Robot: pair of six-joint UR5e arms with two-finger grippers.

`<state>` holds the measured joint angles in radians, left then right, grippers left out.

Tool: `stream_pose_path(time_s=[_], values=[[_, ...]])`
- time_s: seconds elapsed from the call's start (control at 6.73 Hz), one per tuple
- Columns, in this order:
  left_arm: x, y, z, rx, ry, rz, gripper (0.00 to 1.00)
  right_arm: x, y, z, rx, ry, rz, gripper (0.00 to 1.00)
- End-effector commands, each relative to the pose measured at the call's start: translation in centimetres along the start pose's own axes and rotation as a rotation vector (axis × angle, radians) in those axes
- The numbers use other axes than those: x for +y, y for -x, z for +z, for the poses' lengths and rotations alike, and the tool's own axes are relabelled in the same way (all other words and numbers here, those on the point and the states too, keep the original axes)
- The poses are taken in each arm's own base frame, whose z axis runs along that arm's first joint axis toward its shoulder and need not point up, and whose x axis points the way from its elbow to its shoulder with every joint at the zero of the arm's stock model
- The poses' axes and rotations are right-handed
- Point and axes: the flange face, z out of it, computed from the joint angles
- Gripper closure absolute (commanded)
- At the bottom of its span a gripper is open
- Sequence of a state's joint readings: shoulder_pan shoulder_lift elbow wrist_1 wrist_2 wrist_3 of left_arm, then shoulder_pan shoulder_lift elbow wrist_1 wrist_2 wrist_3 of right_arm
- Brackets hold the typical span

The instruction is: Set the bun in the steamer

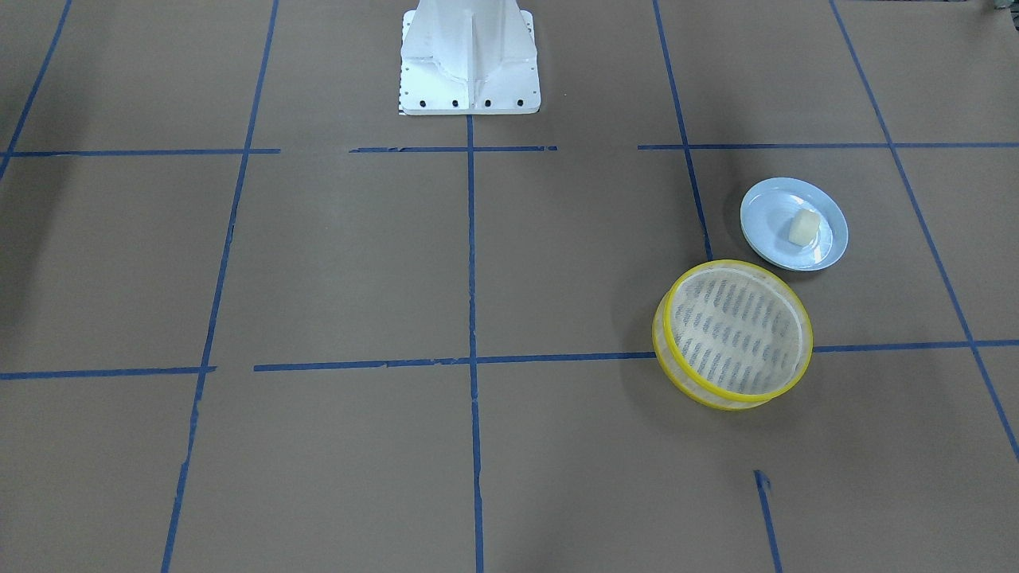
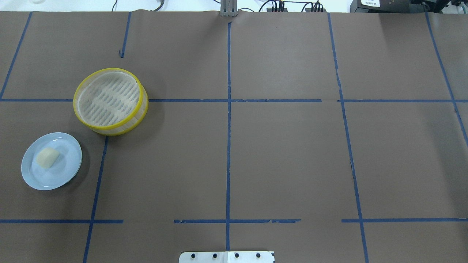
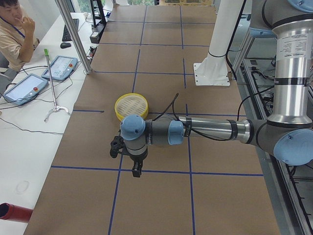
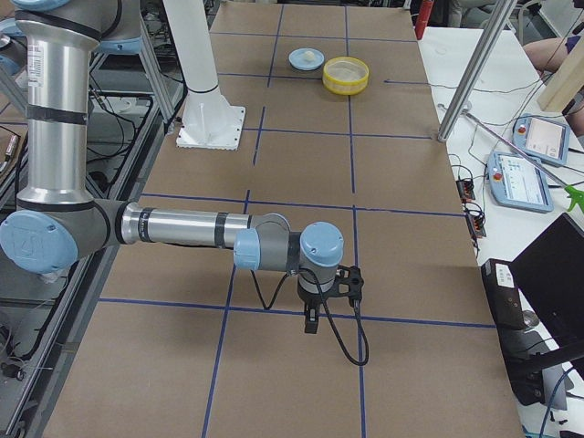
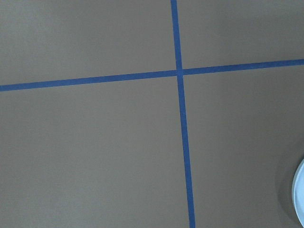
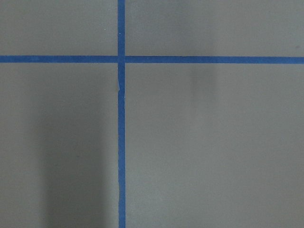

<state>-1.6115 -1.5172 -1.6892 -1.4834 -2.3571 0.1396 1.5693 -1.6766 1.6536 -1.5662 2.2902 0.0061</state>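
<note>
The cream-white bun (image 2: 47,157) lies on a pale blue plate (image 2: 62,175) at the table's left side; it also shows in the front view (image 1: 804,228). The steamer (image 2: 110,101), a round basket with yellow rims, stands empty just beyond the plate, apart from it (image 1: 732,334). My left gripper (image 3: 136,169) hangs over the table near the plate's place, seen only in the exterior left view; I cannot tell if it is open. My right gripper (image 4: 312,319) hangs far off at the right end, seen only in the exterior right view; I cannot tell its state.
Brown paper with blue tape lines (image 2: 228,109) covers the table. The white robot base (image 1: 468,60) stands at the near middle edge. The plate's rim (image 5: 300,194) shows at the left wrist view's right edge. An operator (image 3: 14,29) sits beyond the far side.
</note>
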Motion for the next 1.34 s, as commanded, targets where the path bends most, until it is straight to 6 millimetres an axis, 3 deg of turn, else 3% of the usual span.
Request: stream_pose_path(time_s=[0.0,0.89,1.19], values=[[0.0,-0.1,-0.2,-0.003,-0.004,0.004,0.0,0.0,0.0,0.0,0.0,0.0,0.0,0.0],[0.9,0.3,0.4,0.013,0.003,-0.008,0.0,0.0,0.0,0.0,0.0,0.0,0.0,0.0],[-0.2,-0.9,0.0,0.004,-0.045,0.059,0.0,0.0,0.0,0.0,0.0,0.0,0.0,0.0]])
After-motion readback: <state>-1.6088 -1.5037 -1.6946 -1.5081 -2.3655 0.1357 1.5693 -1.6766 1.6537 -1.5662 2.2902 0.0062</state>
